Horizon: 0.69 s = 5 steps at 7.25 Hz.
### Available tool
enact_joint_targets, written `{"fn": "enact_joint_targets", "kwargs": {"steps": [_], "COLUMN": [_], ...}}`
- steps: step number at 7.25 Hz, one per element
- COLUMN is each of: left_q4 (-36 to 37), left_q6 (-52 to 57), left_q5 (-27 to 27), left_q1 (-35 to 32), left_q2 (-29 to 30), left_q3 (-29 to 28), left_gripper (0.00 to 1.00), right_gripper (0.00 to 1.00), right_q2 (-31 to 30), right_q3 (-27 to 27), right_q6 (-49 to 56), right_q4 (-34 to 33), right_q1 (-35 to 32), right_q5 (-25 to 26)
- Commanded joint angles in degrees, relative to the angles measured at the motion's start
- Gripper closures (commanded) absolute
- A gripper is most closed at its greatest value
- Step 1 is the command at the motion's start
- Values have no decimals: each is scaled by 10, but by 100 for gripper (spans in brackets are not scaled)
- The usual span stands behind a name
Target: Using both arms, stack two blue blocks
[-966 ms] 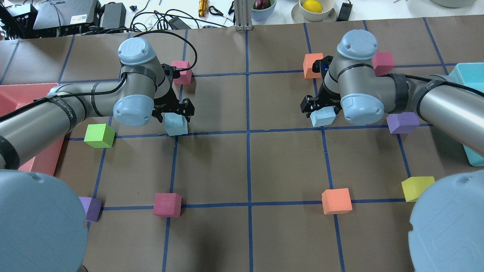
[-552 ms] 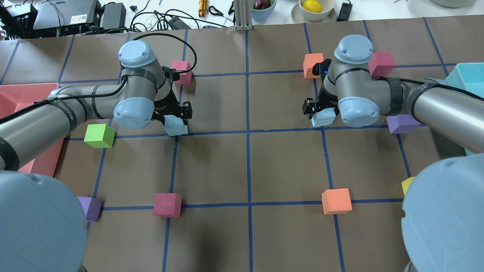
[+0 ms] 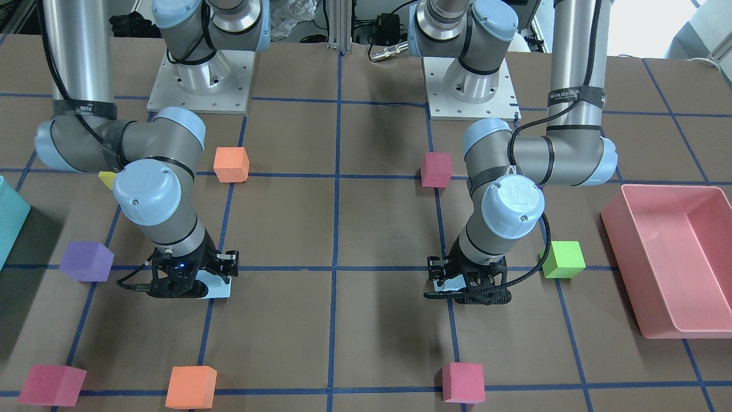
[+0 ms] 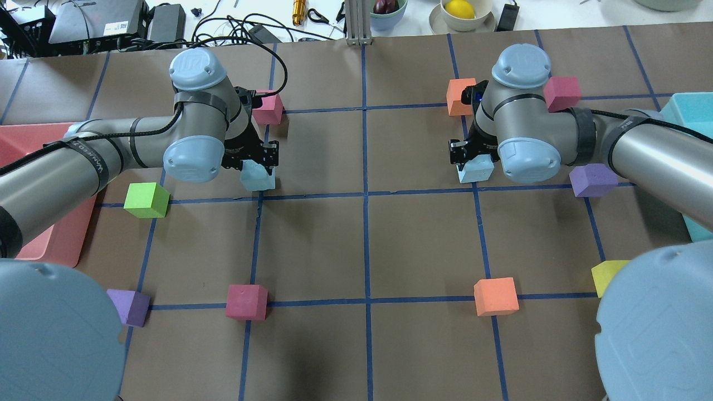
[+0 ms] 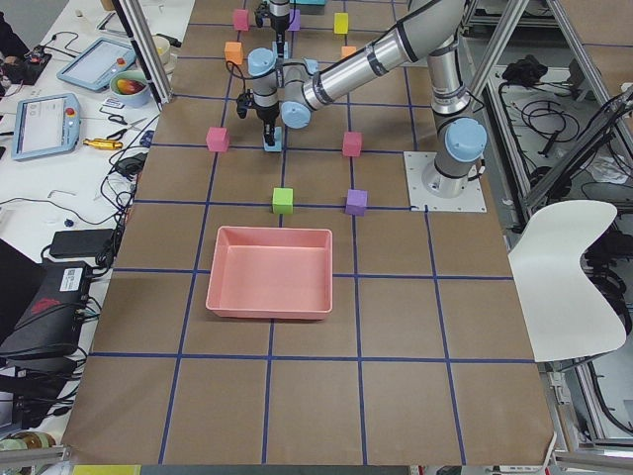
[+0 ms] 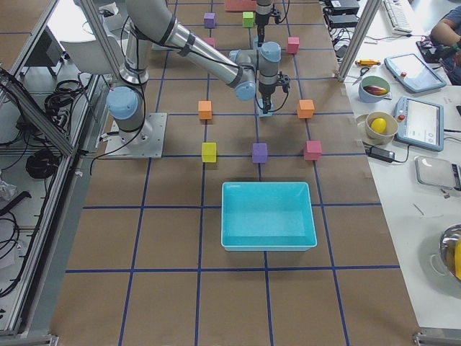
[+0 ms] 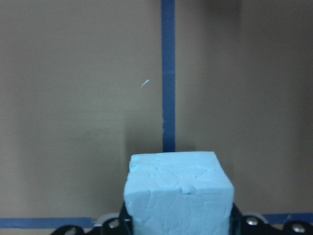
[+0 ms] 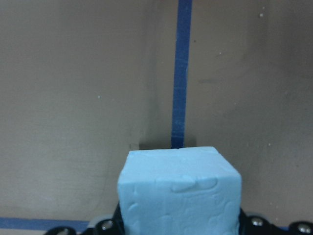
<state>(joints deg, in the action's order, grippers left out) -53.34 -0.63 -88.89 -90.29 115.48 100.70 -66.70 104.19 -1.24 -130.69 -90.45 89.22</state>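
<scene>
My left gripper (image 4: 257, 162) is shut on one pale blue block (image 4: 257, 178), left of the table's middle, just beyond a blue tape line. In the left wrist view the block (image 7: 177, 196) fills the bottom centre, close over the brown paper. My right gripper (image 4: 470, 157) is shut on the other blue block (image 4: 475, 170) on the right side; it fills the bottom of the right wrist view (image 8: 178, 191). In the front-facing view the right gripper (image 3: 189, 279) and the left gripper (image 3: 469, 284) both sit low near the table.
A green cube (image 4: 146, 199) lies left of the left block and a pink cube (image 4: 268, 108) behind it. An orange cube (image 4: 459, 96), a magenta cube (image 4: 563, 92) and a purple cube (image 4: 593, 179) surround the right gripper. A pink tray (image 4: 16, 145) stands far left, a teal bin (image 4: 685, 111) far right.
Both arms have stayed nearly in place, closing their grippers on the blue blocks. The blocks look about the same size and only slightly further up in the overhead view.
</scene>
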Motion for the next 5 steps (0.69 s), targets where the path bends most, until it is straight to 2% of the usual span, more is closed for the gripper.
{"fn": "enact_joint_targets", "kwargs": {"steps": [1,3,5], "left_q4": [-13,-41,-102], "left_q6": [-18,-22,-22], "left_q5": [28,28,26], "left_q1": [-1,-1,-1], "left_q2": [-5,-6,-10], "left_q3": [-23,-51,-97], "left_gripper": [100,100,100], "right_gripper": [100,100,100], "right_q2": [-60,-98,-96], "right_q3": [-12,-1,39], "right_q6": [-129,-266,-293], "right_q4": [92,163,154], "right_q1": [-70,-180,-225], "right_q5": [-19,-18,-22]}}
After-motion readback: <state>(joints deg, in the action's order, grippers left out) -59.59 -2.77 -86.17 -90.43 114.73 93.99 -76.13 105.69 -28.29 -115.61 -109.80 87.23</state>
